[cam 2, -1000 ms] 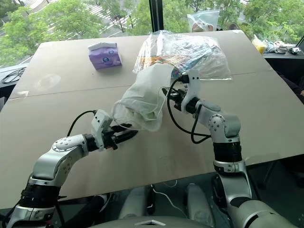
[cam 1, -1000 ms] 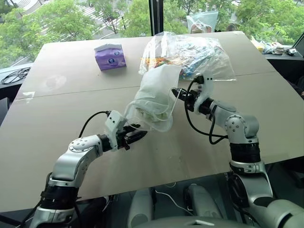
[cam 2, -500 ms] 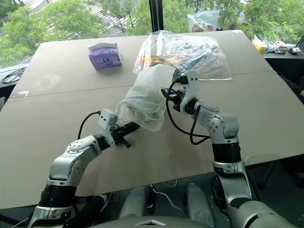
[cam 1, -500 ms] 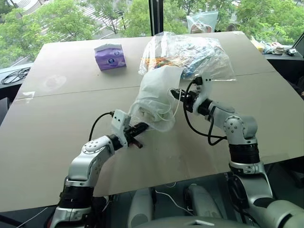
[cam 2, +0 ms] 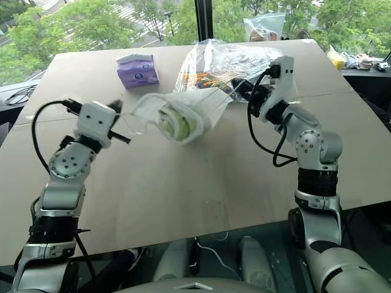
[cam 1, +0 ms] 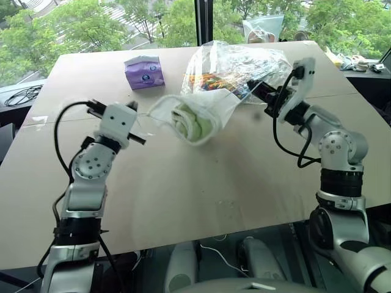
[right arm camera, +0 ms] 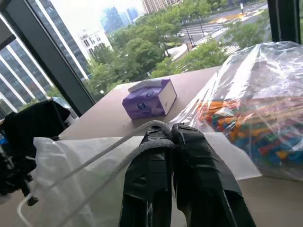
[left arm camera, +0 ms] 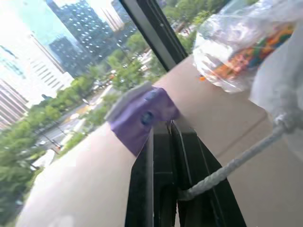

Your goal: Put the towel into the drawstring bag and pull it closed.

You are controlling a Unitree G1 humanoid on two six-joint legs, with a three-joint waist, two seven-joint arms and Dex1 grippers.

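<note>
The white drawstring bag hangs stretched above the table between my two grippers. The light green towel shows through its thin fabric, bunched inside. My left gripper is shut on a white cord that runs taut to the bag's left corner; in the left eye view the left gripper is raised left of the bag. My right gripper is shut on the other cords, and in the left eye view the right gripper is held high to the right of the bag.
A large clear plastic bag of colourful items lies on the table just behind the drawstring bag. A purple tissue packet sits at the back left. The brown table stretches toward me. Cables lie past its left edge.
The left gripper shut on the cord, then rose and swung left. The right gripper rose and moved right. The bag went from lying on the table to stretched between them.
</note>
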